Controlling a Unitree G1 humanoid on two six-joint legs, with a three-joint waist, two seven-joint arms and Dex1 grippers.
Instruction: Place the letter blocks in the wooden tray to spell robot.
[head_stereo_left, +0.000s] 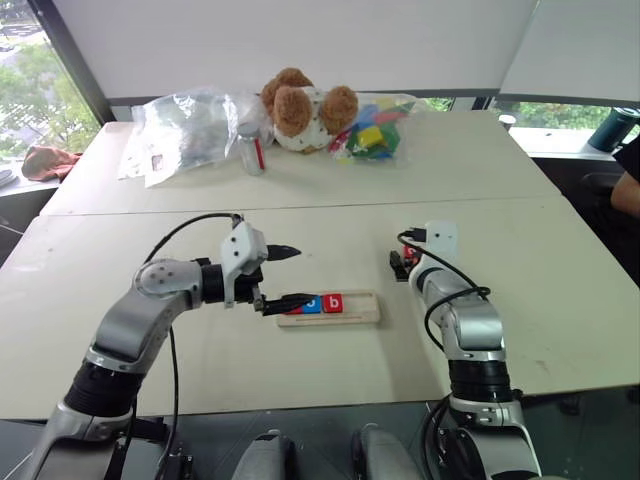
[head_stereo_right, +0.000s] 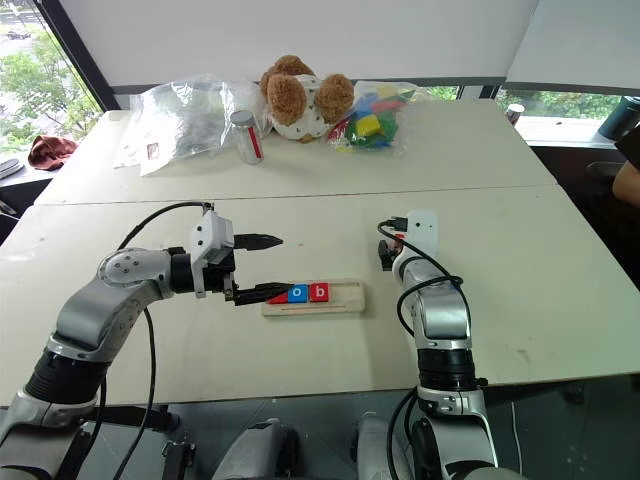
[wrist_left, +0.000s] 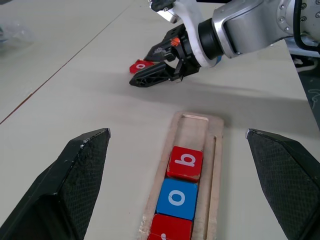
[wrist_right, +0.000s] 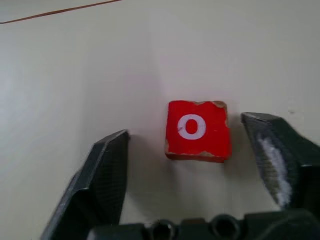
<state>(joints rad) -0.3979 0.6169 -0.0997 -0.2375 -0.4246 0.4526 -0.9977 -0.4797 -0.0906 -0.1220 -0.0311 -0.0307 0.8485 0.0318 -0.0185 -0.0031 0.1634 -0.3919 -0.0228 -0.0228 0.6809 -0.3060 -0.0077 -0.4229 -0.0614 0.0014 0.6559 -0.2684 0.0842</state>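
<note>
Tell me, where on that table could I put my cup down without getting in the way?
The near right corner of the cream table, right of the right gripper, is bare. So is the near left, left of the left gripper. The long pale wooden tray between them is busy, and the far edge is crowded with plastic bags and a brown teddy bear.

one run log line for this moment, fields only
tray: r, o, b tiles in | right hand: open around red o tile, not gripping | left hand: open over tray's left end
</note>
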